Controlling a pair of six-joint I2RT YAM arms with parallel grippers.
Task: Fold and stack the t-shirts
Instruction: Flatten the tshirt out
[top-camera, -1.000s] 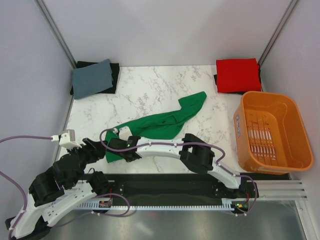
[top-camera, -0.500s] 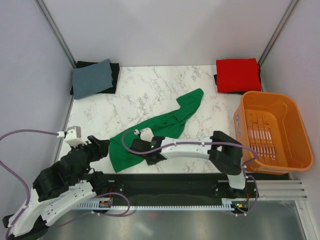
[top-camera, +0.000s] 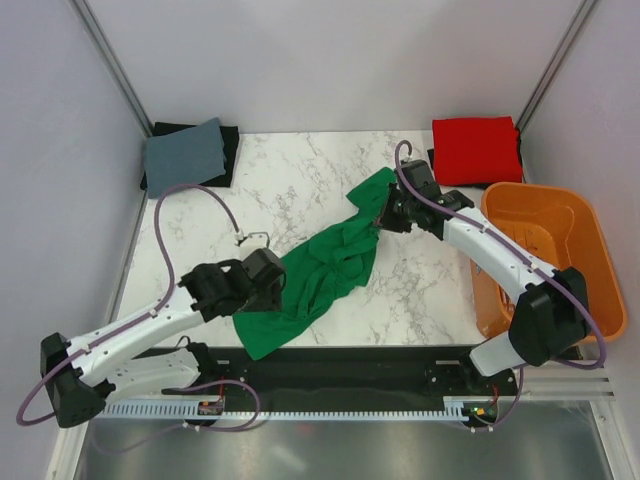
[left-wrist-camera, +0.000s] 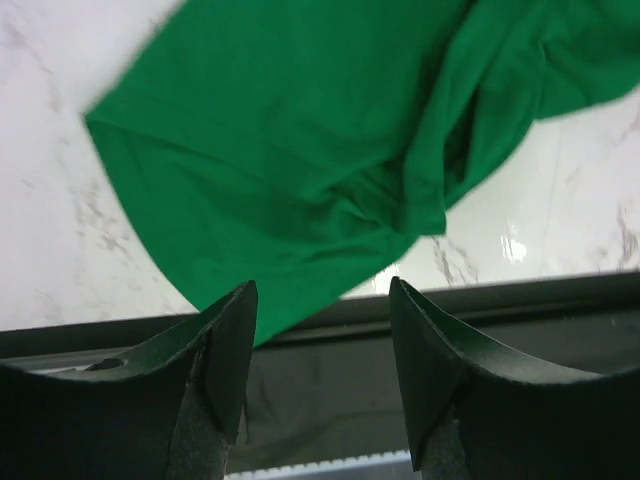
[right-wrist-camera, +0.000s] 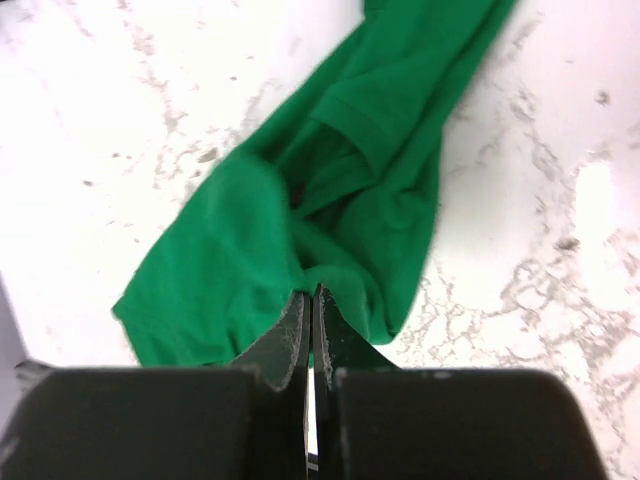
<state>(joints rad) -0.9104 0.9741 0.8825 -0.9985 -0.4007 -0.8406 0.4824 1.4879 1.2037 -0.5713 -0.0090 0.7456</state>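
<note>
The right gripper (right-wrist-camera: 310, 295) has swung to the far end of the green t-shirt (top-camera: 330, 260), pinching it for spreading; the left gripper (left-wrist-camera: 320, 290) hovers open, empty

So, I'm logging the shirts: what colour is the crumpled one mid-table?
Bright green; the t-shirt shows best from the left wrist.

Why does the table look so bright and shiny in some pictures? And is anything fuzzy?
Left wrist view: light glints off the table beside the green t-shirt; the left tool, close to the lens, looks dark and soft-edged. Right wrist view: the table is washed out white and the right tool is fuzzy. Top view: even light, everything sharp.
</note>
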